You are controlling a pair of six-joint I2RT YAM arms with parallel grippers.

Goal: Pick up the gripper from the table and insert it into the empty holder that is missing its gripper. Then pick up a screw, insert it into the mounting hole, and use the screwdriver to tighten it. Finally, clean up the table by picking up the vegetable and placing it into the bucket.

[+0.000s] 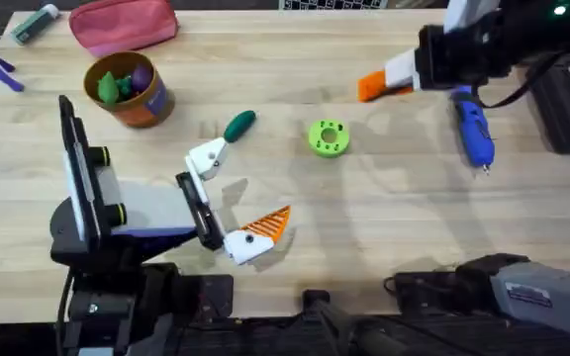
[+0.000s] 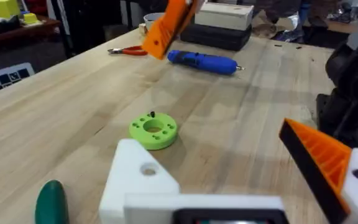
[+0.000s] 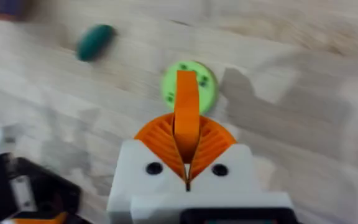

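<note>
1. Above the table's far right, the right gripper (image 3: 186, 134) is pinching the orange gripper (image 3: 187, 109) between closed pads.
2. Nearer, the left gripper (image 1: 231, 203) is sitting wide open, its holder (image 1: 207, 156) bare beside the vegetable (image 1: 239, 125).

A pale wooden tabletop (image 1: 384, 208) in a cluttered workroom.
Beyond its far edge stand a dark side table (image 2: 17, 28) with yellow blocks (image 2: 5, 7) and stacked boxes (image 2: 224, 25).
</note>
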